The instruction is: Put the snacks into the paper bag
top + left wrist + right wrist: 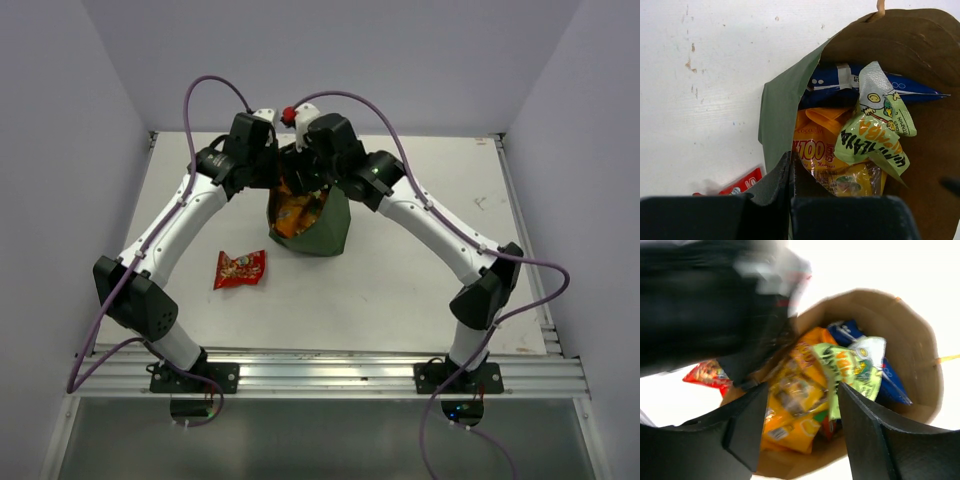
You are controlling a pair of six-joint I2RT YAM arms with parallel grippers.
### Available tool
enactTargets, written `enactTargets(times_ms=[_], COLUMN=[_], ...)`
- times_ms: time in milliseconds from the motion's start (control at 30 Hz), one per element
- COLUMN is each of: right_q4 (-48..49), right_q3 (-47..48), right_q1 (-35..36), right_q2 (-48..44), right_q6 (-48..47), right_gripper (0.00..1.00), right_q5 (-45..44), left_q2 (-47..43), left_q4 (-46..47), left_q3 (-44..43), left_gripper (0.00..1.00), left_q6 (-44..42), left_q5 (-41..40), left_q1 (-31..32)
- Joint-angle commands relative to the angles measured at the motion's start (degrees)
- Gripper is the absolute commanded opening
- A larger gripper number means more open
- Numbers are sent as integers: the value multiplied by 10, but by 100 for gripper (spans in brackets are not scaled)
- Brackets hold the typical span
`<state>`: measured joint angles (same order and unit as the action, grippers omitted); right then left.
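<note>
Over the bag (318, 232), right gripper (802, 390) hangs spread, release apparently done; left gripper (791, 161) pinches the rim. Red packet (240, 269) needs fetching next.

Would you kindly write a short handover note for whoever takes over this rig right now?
Left claw: shut on the paper bag rim.
Right claw: open above the bag's mouth, holding nothing.
In the bag: blue bag, orange bag, green packet.
Outside: red packet on the table, left of the bag.
Left to do: bag the red packet.
</note>
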<state>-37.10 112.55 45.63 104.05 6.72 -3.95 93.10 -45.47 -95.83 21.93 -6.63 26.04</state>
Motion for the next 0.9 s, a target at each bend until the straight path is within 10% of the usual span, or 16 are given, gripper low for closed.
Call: enactTargets(times_ms=[0,533,867], right_q4=[-73,-47,84], right_q3=[70,-211,-161], right_q1=[93,232,233], right_q2=[-50,-67,91], right_q6=[-112,-127,-147], right_gripper=[63,57,57], right_q5=[-83,19,-3], left_q2=[-27,-14,-26], left_q4=[57,49,47], left_q3=[-12,-26,-9], left_gripper=[0,0,0], left_q6=[0,-7,-4], left_q5=[7,31,40], left_q1=[0,0,1])
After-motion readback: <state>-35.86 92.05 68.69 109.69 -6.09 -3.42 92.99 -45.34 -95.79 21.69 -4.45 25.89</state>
